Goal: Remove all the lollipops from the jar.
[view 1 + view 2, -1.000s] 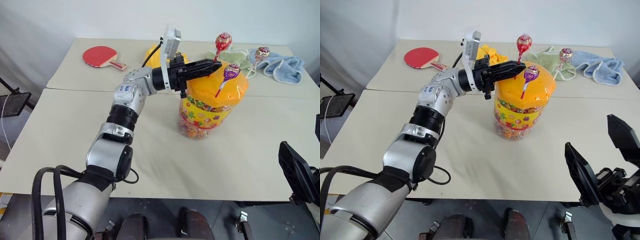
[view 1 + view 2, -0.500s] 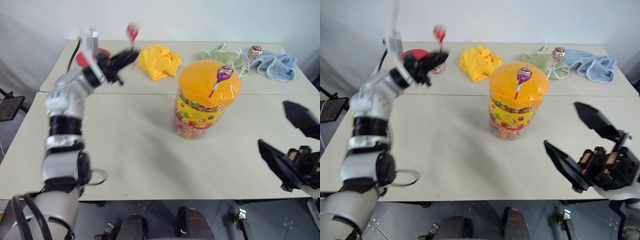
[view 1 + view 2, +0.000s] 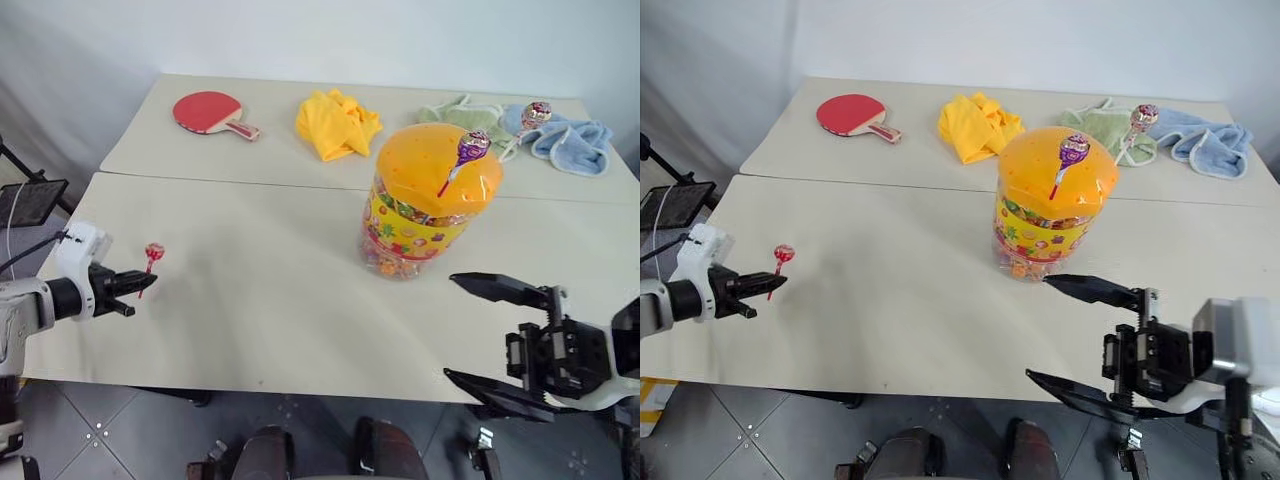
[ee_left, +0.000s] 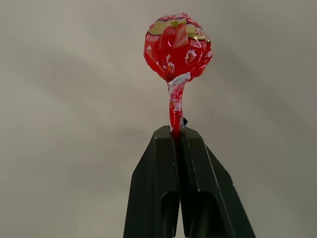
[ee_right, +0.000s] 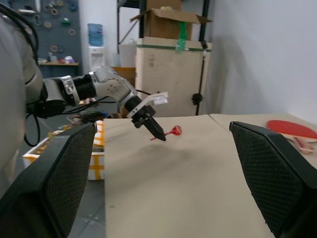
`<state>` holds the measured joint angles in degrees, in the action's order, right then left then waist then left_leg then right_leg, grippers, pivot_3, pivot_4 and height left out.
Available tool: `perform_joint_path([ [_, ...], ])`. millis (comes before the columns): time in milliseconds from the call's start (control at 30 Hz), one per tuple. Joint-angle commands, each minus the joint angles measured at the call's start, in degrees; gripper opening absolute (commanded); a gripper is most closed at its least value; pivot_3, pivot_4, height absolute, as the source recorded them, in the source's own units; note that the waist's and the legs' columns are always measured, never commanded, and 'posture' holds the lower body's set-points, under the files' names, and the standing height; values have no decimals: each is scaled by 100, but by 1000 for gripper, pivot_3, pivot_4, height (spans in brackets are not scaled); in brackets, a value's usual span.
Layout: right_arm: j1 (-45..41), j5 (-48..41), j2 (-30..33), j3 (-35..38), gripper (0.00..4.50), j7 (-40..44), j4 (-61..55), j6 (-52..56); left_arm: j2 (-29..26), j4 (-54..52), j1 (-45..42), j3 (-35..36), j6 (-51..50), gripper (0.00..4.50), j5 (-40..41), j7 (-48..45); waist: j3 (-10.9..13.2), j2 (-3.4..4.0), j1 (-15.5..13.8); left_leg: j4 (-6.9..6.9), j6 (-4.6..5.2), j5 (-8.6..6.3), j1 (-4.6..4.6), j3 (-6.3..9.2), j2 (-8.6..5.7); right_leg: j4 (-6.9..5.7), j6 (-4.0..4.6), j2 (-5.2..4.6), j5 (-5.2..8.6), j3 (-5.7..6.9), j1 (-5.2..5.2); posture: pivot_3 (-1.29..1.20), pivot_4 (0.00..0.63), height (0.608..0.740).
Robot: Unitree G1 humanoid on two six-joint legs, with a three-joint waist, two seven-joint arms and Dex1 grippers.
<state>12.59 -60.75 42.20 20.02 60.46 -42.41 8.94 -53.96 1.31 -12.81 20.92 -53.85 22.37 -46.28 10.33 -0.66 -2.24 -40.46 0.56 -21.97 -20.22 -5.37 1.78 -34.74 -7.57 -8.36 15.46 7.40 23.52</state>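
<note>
The jar (image 3: 425, 215) stands right of the table's middle, clear with an orange domed lid (image 3: 420, 160) and a yellow label. A purple lollipop (image 3: 470, 148) sticks up from the lid. A pinkish lollipop (image 3: 536, 111) rises behind the jar's right side; I cannot tell where its stick ends. My left gripper (image 3: 148, 279) hangs just above the table near the front left edge, shut on the stick of a red lollipop (image 4: 177, 47). My right gripper (image 3: 1038, 328) is open and empty at the front right, pointing left, below the jar.
A red paddle (image 3: 205, 111), a yellow cloth (image 3: 335, 122), a green cloth (image 3: 450, 110) and a blue towel (image 3: 570, 140) lie along the far table. A seam (image 3: 250, 183) runs between the two tables. Shelves and boxes stand beyond the table's left end.
My left arm has swung from the jar lid far to the left and down, carrying the red lollipop out of the jar. My right gripper has turned leftward and come further into view.
</note>
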Motion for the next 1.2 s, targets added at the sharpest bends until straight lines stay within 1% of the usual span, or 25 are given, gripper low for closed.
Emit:
perform_joint_path([
  [33,3,64,-32,29,4500,79,26,39,-30,-239,231,215,12,717,113,-3,0,0,20,0,-1,-1,0,-3,0,-2,0,0,0,2,0,0,150,740],
  [100,-22,10,-98,77,4500,-46,56,69,-19,-209,313,167,16,1326,113,19,0,0,35,0,-3,-2,0,-11,0,-5,0,0,0,3,1,0,150,740],
  [200,36,-84,-114,289,4500,-94,92,121,13,-153,356,-4,341,2249,29,3,-6,11,47,1,-3,-2,1,-16,0,-7,1,0,1,6,0,0,150,740],
  [267,134,-113,-118,528,4500,-91,131,118,-96,16,248,-61,581,2871,64,-243,-6,12,49,0,-3,-2,2,-17,0,-7,2,0,1,4,0,0,150,740],
  [333,238,-126,-153,708,4500,-88,166,99,-166,243,62,-52,1051,3467,59,-468,-6,11,52,0,-4,-2,2,-23,0,-8,3,0,1,5,0,0,150,740],
  [400,556,-274,-327,1197,4500,-139,266,29,-198,414,-560,40,1339,4077,385,-895,-5,8,29,0,-4,-2,0,-26,0,-8,2,0,1,5,2,0,150,740],
  [467,952,-400,-562,1669,4500,-120,379,-33,-104,439,-1226,43,1417,4077,812,-1331,-11,-2,-43,-2,-4,-2,-8,-18,0,-5,2,2,1,15,3,0,150,740],
  [533,1207,-386,-758,1900,4500,-38,458,-93,-44,300,-1517,-131,1477,4077,1091,-1851,-17,-6,-66,-3,-4,-3,-8,-20,-4,-7,1,1,0,14,2,0,150,740],
  [567,1366,-371,-932,2102,4500,-49,492,-197,122,169,-1809,-327,1498,4077,1285,-2115,-24,8,-56,-1,-3,-7,-1,-28,-5,-7,1,1,0,13,0,0,150,740],
  [667,1682,-312,-1277,2508,4500,-26,540,-428,788,120,-2768,-812,1528,4077,1596,-2346,-30,18,-95,-3,2,-15,6,-49,-6,-7,0,-1,0,12,-1,0,150,740],
  [733,1751,-359,-1425,2650,4500,-26,542,-529,1173,182,-3205,-1136,1669,4077,1556,-2465,-30,18,-60,-24,2,-15,1,-51,-3,-6,-1,2,0,11,-4,0,150,740],
  [833,1865,-440,-1682,2948,4500,-41,601,-757,2069,449,-3974,-1839,1940,4077,1397,-2670,-30,18,-39,-42,2,-15,-1,-55,-1,-6,-1,5,0,5,-7,0,150,740],
  [867,1882,-439,-1731,3007,4500,-40,621,-809,2259,565,-4139,-1992,2036,4077,1324,-2742,-30,18,-36,-45,3,-15,0,-59,0,-5,-1,6,0,-1,-8,0,150,740],
  [900,1899,-456,-1846,3133,4500,-53,679,-930,2718,894,-4466,-2137,2242,4077,1216,-2613,-30,18,-24,-45,3,-15,0,-65,-1,-1,-1,6,0,-8,-7,0,150,740],
  [1000,1939,-451,-2167,3396,4500,-93,798,-1258,3704,1680,-5157,-2368,2666,4077,929,-2183,-30,18,-48,-47,5,-15,-3,-66,-1,10,-1,10,0,-10,-8,0,150,740],
  [1067,2018,-460,-2360,3447,4500,-112,765,-1377,4013,1818,-5333,-2393,2607,4077,897,-2029,-30,18,-60,-47,11,-17,-7,-67,-2,17,-1,10,0,-13,-8,0,150,740],
  [1133,2113,-428,-2522,3409,4500,-99,692,-1464,4189,1870,-5408,-2454,2626,4077,794,-1925,-32,25,-2,-41,14,-19,-6,-72,-2,20,-1,10,0,-16,-5,0,150,740],
  [1200,2201,-379,-2682,3301,4500,-151,557,-1542,4362,2050,-5532,-2604,2782,4077,529,-1756,-32,29,59,-28,14,-19,1,-76,0,19,-1,10,0,-18,-4,0,150,740],
])
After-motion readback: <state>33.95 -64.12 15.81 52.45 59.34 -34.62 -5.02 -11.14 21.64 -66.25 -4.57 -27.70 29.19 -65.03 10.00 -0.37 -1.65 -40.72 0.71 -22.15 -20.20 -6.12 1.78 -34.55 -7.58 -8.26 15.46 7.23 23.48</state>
